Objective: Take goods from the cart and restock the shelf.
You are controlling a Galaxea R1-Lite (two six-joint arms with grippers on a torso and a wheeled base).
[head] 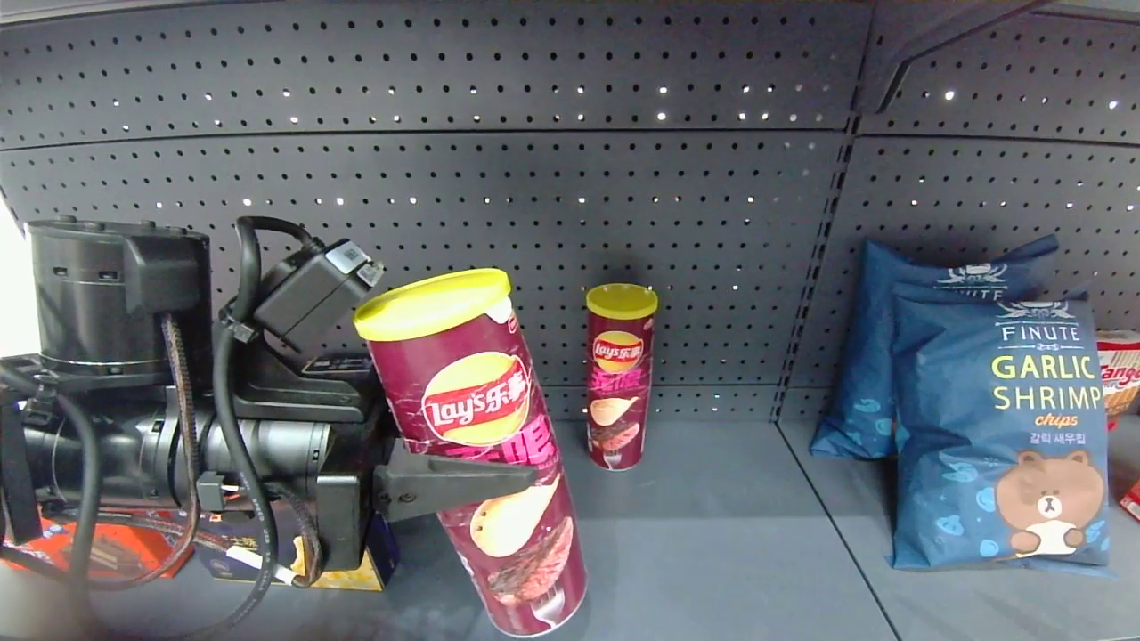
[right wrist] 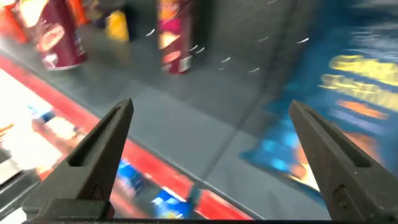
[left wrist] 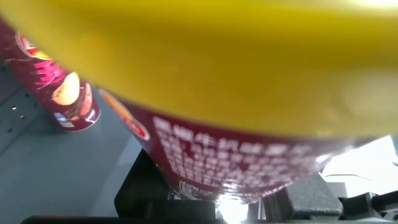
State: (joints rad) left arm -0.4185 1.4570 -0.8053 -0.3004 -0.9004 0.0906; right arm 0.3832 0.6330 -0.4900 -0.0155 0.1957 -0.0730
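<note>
Nearest to the camera, the left gripper [head: 512, 481] is clenched on a can [head: 472, 427] at about the middle of its height, and one finger lies across its front. The can is tilted, its yellow lid leaning toward the robot's left. Its bottom is low over the front part of the shelf [head: 712, 543]; whether it touches the board I cannot tell. The right gripper [right wrist: 210, 106] hangs over the front edge of the shelf with its jaws wide apart and nothing between them. Farther in, a second can [head: 620, 378] stands upright close to the back wall [head: 623, 178], and to the robot's right two blue bags [head: 997, 436] stand one before the other. The step in hand, I judge, is reaching for the blue bags with the right gripper. To set the can down well later, the left wrist should first bring the can upright. Then it should lower it until the whole bottom sits flat, near the second can but apart from it, and only then let the fingers go. A release at this tilt would probably let it fall and roll.
</note>
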